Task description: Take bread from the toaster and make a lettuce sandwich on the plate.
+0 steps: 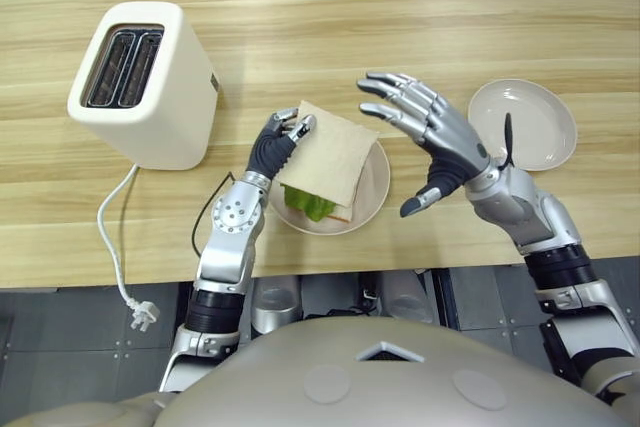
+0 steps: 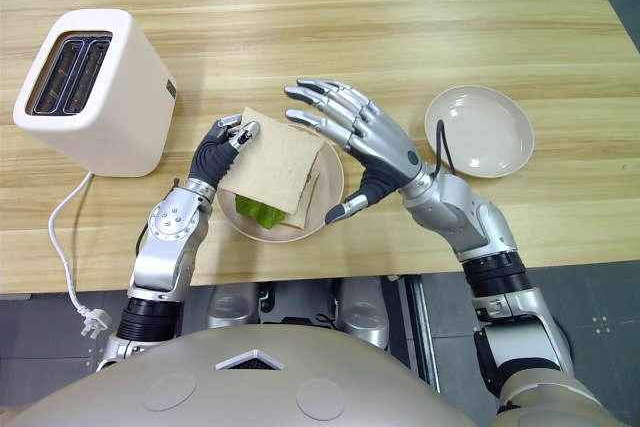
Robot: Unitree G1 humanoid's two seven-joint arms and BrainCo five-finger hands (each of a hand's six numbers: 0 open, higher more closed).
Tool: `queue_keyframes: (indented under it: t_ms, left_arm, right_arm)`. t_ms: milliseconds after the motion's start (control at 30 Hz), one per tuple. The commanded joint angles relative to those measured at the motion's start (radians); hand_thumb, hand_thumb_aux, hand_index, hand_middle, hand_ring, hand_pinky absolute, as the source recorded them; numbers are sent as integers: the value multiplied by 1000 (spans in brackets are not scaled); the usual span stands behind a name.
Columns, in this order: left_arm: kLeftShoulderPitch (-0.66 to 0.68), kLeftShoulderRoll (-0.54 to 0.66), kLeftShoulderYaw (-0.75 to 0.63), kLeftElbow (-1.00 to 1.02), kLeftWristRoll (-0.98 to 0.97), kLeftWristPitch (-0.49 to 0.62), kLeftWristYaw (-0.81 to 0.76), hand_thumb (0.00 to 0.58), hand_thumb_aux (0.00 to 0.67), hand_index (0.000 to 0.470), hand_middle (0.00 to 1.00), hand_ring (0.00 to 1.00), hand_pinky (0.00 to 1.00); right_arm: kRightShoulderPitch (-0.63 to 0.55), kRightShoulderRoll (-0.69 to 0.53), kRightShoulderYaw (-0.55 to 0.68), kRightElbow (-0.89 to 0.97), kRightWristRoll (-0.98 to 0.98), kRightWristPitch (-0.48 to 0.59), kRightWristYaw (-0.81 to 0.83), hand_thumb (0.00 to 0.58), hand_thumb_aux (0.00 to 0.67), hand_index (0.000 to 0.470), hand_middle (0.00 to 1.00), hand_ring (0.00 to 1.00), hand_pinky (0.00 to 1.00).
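A cream toaster [image 1: 145,82] stands at the left of the wooden table, both its slots dark. On the plate [image 1: 372,194] lies a bottom bread slice with green lettuce [image 1: 313,207] sticking out at the front. My left hand [image 1: 278,139] is shut on the left edge of the top bread slice [image 1: 332,154], which lies tilted over the lettuce. To the right of the plate, well above the table, my right hand [image 1: 428,129] is spread open and holds nothing.
A second, bare plate [image 1: 540,137] sits at the right. The toaster's white cord and plug [image 1: 125,267] hang over the front table edge at the left. Bare wood stretches across the far half of the table.
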Motion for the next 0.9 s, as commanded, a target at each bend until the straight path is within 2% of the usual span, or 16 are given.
queue_keyframes:
  t_ms: [33, 333, 600, 900]
  left_arm:
    - [20, -5, 5, -12, 53, -13, 54, 580, 670, 460, 1000, 1000, 1000]
    - [70, 11, -82, 114, 105, 21, 14, 580, 670, 460, 1000, 1000, 1000]
    - [65, 11, -81, 136, 79, 36, -14, 580, 670, 460, 1000, 1000, 1000]
    - [43, 16, -54, 175, 87, 4, 20, 580, 670, 460, 1000, 1000, 1000]
  right_arm:
    - [14, 2, 3, -11, -60, -8, 6, 0, 0, 0, 0, 0, 0]
    - [-3, -21, 42, -48, -371, -14, -116, 0, 0, 0, 0, 0, 0]
    - [-21, -30, 110, -37, -447, 9, -164, 0, 0, 0, 0, 0, 0]
    - [-46, -69, 251, 94, -499, 63, -74, 0, 0, 0, 0, 0, 0]
